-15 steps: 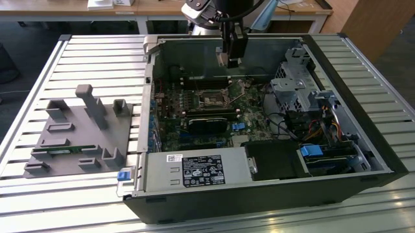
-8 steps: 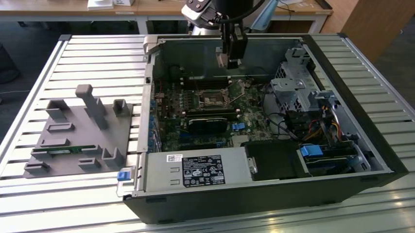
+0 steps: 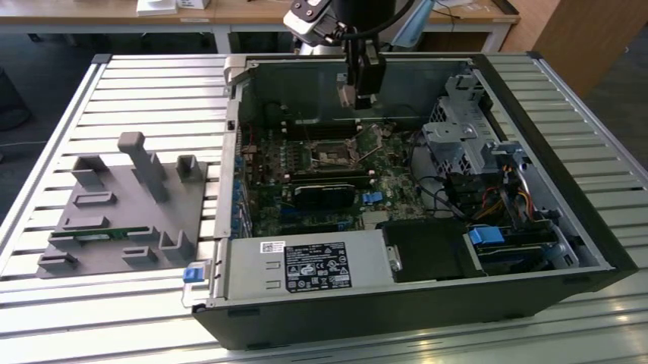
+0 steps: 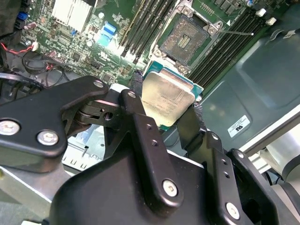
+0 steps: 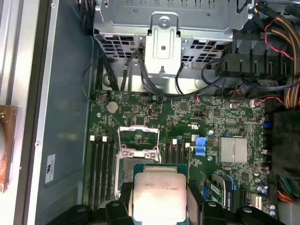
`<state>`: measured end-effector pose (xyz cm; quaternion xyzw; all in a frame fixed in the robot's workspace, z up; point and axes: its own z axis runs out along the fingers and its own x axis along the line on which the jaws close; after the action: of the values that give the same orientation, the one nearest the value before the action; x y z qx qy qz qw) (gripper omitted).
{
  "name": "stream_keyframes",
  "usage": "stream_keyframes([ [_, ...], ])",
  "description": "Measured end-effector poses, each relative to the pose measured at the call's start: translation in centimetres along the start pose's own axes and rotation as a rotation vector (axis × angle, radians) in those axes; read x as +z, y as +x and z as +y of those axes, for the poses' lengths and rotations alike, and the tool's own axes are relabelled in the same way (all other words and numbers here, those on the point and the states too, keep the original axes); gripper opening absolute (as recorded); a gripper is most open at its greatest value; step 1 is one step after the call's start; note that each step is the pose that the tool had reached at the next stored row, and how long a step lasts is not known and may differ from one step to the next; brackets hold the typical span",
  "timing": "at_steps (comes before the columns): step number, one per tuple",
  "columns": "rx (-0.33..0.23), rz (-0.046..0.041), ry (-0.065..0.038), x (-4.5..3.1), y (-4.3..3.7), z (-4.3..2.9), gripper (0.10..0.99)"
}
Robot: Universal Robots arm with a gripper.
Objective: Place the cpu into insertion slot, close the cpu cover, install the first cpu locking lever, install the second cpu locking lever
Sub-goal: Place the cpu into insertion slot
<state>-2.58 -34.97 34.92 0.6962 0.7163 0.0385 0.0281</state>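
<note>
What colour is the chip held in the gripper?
Dull silver-grey cpu, green edge; best in the second wrist view.

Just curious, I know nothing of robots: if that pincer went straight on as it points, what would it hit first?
Probably the green board at or just beside the open insertion slot; the cpu clamped in the pincer would touch first. Depth is hard to judge.

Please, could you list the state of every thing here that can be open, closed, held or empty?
Small flat silver-grey square cpu: held above the board, not yet seated.
Black gripper: jaws shut on the cpu.
Dark square insertion slot: empty, uncovered.
Thin silvery metal cpu cover: raised open.
Thin wire locking lever: unlatched, swung out.
Black computer case: side open.
</note>
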Motion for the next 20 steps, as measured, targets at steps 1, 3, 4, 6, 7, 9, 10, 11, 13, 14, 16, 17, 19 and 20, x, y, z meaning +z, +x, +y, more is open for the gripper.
stream_keyframes([
  [1, 0.0, 0.0, 0.0, 0.04, 0.0, 0.0, 0.541],
  [3, 0.0, 0.0, 0.0, 0.13, 0.0, -0.02, 0.541],
  [4, 0.0, 0.0, 0.0, 0.18, 0.0, -0.03, 0.541],
  [6, 0.0, 0.0, 0.0, 0.28, 0.0, -0.05, 0.541],
  [7, 0.0, 0.0, 0.0, 0.33, 0.0, -0.05, 0.541],
  [9, 0.0, 0.0, 0.0, 0.41, 0.0, -0.06, 0.541],
  [10, 0.0, 0.0, 0.0, 0.44, 0.0, -0.06, 0.541],
  [11, 0.0, 0.0, 0.0, 0.47, 0.0, -0.06, 0.541],
  [13, 0.0, 0.0, 0.0, 0.54, -0.01, -0.07, 0.541],
  [14, 0.0, -0.0001, 0.0, 0.57, -0.01, -0.08, 0.541],
  [16, 0.0, -0.0001, 0.0, 0.61, -0.01, -0.08, 0.541],
  [17, 0.0, 0.0, 0.0, 0.64, -0.01, -0.08, 0.541],
  [19, 0.0, 0.0, 0.0, 0.68, -0.01, -0.09, 0.541],
  [20, 0.0, 0.0, 0.0, 0.7, -0.01, -0.09, 0.541],
])
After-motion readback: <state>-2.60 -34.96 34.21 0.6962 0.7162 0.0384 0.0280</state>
